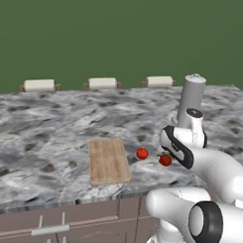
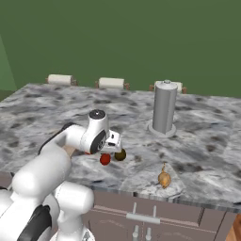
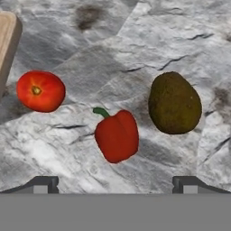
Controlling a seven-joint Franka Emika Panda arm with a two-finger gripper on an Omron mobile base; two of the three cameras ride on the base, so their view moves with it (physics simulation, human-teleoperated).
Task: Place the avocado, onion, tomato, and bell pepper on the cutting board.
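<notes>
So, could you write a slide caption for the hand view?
Open gripper above tomato, bell pepper and avocado on the marble counter.

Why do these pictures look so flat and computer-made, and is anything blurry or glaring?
Hand view: bell pepper, tomato and avocado are sharp, with soft dark veining on the marble counter and no glare. Left base view: even light, slightly soft; cutting board throws hardly any shadow. Right base view: the onion is small and coarse, the backdrop plain green.

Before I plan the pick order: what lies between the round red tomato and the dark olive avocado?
The red bell pepper with a green stem, between tomato and avocado in the hand view.
</notes>
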